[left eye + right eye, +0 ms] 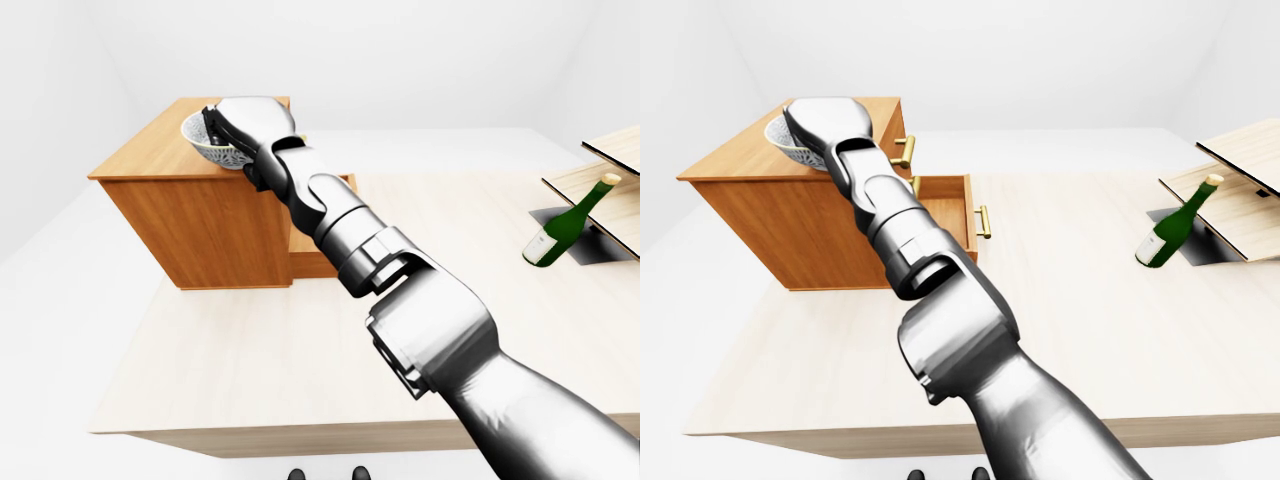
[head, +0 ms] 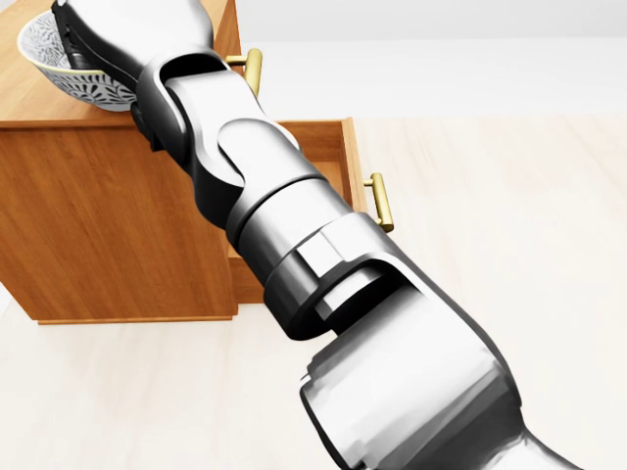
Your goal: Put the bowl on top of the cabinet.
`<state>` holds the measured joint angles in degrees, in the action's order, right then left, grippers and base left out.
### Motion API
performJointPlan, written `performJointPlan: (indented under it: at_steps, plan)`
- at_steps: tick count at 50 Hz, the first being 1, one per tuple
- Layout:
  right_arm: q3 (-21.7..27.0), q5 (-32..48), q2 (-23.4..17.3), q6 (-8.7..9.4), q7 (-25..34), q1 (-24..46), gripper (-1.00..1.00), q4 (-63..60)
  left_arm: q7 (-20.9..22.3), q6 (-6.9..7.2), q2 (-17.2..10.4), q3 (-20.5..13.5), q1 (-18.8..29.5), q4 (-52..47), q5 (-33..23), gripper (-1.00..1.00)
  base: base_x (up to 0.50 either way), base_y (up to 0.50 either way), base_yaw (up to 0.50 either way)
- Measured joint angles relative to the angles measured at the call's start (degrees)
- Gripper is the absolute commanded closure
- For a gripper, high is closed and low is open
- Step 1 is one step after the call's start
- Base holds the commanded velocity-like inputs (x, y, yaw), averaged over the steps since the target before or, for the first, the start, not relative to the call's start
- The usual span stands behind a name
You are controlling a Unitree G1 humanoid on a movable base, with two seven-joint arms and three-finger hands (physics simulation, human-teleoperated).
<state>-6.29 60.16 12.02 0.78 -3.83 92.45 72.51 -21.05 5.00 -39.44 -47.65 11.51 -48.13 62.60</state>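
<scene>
The right robot hand [image 1: 250, 118] is reaching out over the top of the wooden cabinet [image 1: 215, 225], its long silver arm coming in from the lower right of every view. It is grasping the bowl [image 1: 206, 149]: the dark fingers [image 2: 80, 47] are hooking down inside the patterned white bowl while the silver palm is pressing over the near rim. The bowl is sitting just under and to the left of the robot hand, above the cabinet's top surface; whether its base is touching the wood cannot be told. Below the robot hand and a little to its right, the cabinet's drawer [image 1: 945, 205] is standing pulled open, its brass handle [image 1: 983, 221] showing. Far to the right of the robot hand, a green bottle [image 1: 565, 222] is standing on the pale tabletop [image 1: 250, 370].
</scene>
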Motion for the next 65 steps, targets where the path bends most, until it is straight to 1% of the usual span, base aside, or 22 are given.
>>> performJointPlan:
  at_steps: [12, 13, 14, 25, 37, 49, 57, 65]
  plan:
    - [0.3, 0.7, 0.3, 0.08, -1.4, -0.1, 1.00, 0.4, -0.5, 0.00, -0.5, -0.4, -0.1, 0.0, 1.0, -0.98, 0.00, 0.00, 0.00]
    - [0.3, 0.7, 0.3, 0.07, -1.5, -0.1, 0.58, 0.4, -0.6, 0.00, -0.6, -0.4, -0.1, 0.0, 1.0, -0.98, 0.00, 0.00, 0.00]
    - [0.4, 0.7, 0.3, 0.09, -1.6, 0.0, -1.00, 0.4, -0.6, 0.00, -0.6, -0.4, -0.2, 0.0, 1.1, -0.98, 0.00, 0.00, 0.00]
    - [0.9, 2.0, -0.1, 0.36, -4.6, 1.6, -1.00, -0.5, -0.9, 0.00, -1.0, -0.7, -0.3, -0.1, 1.8, -0.98, 0.00, 0.00, 0.00]
    - [0.6, 1.7, -0.4, -0.10, -3.9, 0.7, -1.00, 0.2, -1.1, 0.00, -1.3, -0.9, -0.5, -0.2, 2.4, -0.98, 0.00, 0.00, 0.00]
    - [1.3, -0.2, -1.7, -0.06, -2.1, 3.3, -1.00, -1.0, -1.3, 0.00, -1.3, -0.8, -0.6, -0.4, 2.5, -0.98, 0.00, 0.00, 0.00]
    - [2.1, -2.7, -3.5, 0.76, -0.1, 6.1, -1.00, -3.0, -1.2, 0.00, -1.1, -0.4, -0.6, -0.7, 2.2, -0.98, 0.00, 0.00, 0.00]
    - [2.8, -5.6, -5.7, 2.58, 2.5, 8.5, -1.00, -6.7, -1.1, 0.00, -0.7, -0.1, -0.6, -1.1, 1.7, -0.98, 0.00, 0.00, 0.00]
